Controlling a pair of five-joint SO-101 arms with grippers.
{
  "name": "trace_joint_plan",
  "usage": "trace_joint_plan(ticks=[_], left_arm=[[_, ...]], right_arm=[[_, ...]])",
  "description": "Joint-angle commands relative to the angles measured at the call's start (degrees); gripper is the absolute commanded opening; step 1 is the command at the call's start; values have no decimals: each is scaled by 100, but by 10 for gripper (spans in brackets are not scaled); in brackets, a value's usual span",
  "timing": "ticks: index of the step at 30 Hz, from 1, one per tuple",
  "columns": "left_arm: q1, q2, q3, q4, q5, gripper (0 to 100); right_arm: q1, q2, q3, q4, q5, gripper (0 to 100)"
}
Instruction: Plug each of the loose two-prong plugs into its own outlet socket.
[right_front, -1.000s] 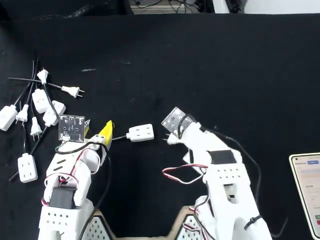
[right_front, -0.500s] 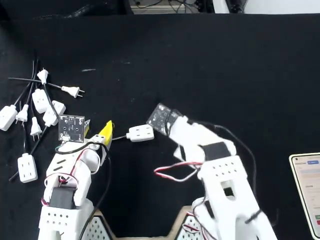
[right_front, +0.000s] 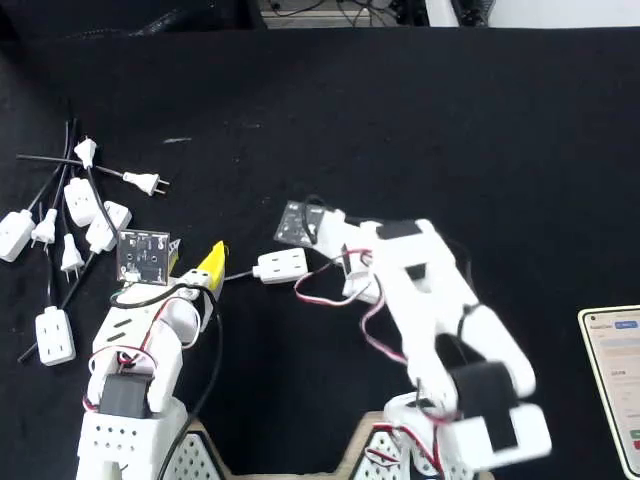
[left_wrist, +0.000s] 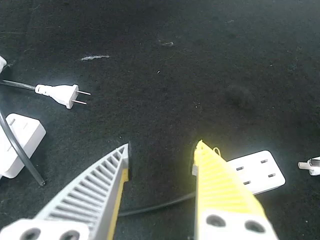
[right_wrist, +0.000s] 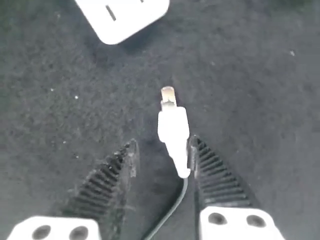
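Note:
A white outlet socket (right_front: 282, 264) lies on the black table between the two arms, its cord running under my left gripper (right_front: 192, 258). That gripper (left_wrist: 162, 146) stands open, and the socket (left_wrist: 255, 172) lies just beyond its yellow finger. My right gripper (right_wrist: 162, 143) is open, low over the table, around a loose white two-prong plug (right_wrist: 172, 131). The plug lies flat close against one finger, its prongs towards the socket (right_wrist: 122, 15) a short way ahead. In the high view the right arm (right_front: 400, 270) covers that plug.
Several more white plugs and sockets with black cords lie in a heap at the far left (right_front: 70, 210), one plug (right_front: 145, 182) a little apart, one socket (right_front: 55, 335) near the left arm. A screen device (right_front: 612, 380) lies at the right edge.
The right arm has swung left and stretched towards the socket, carrying its gripper to the plug. The left arm and the socket have not moved.

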Motion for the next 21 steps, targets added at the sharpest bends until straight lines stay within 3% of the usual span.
trace_joint_plan(ticks=[1,12,21], left_arm=[[-4,-35,48,-18,-53,216],[-4,-35,48,-18,-53,216],[-4,-35,48,-18,-53,216]], right_arm=[[352,303,-435,-141,413,156],[826,690,-954,-149,738,155],[325,699,-954,-563,202,157]])
